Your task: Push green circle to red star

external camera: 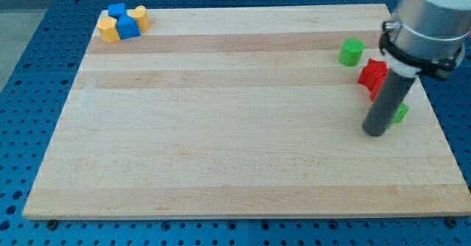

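The green circle (351, 52) is a short green cylinder near the view's top right of the wooden board (221, 128). Just below and right of it lies a red block (373, 73), partly hidden by the rod, so I cannot tell whether it is the red star; more red shows behind the rod. A second green block (400, 113) peeks out at the rod's right. My tip (375, 130) rests on the board below the red block and left of that green block, well below the green circle and apart from it.
A cluster sits at the view's top left: two blue blocks (124, 21) between two yellow blocks (109, 30). The board's right edge runs close to the rod. A blue perforated table surrounds the board.
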You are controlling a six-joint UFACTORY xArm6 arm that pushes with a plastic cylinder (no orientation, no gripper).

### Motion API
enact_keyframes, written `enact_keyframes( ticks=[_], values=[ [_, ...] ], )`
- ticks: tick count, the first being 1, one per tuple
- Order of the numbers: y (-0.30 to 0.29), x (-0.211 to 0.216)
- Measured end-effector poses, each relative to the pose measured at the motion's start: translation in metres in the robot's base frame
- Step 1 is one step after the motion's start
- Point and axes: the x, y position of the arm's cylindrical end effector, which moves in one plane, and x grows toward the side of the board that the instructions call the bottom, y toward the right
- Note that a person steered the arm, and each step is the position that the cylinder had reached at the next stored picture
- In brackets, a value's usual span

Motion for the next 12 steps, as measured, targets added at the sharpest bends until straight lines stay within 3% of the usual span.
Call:
enact_keyframes(
  ticks=[2, 3, 4, 5, 6, 7, 12],
  values=[
    [-0.16, -0.015],
    [-0.224, -0.053],
    [-0.252, -0.112],
    [-0.229, -0.17],
    [-0.19, -0.198],
    [-0.152, -0.207],
    [-0.093, -0.185]
  ],
)
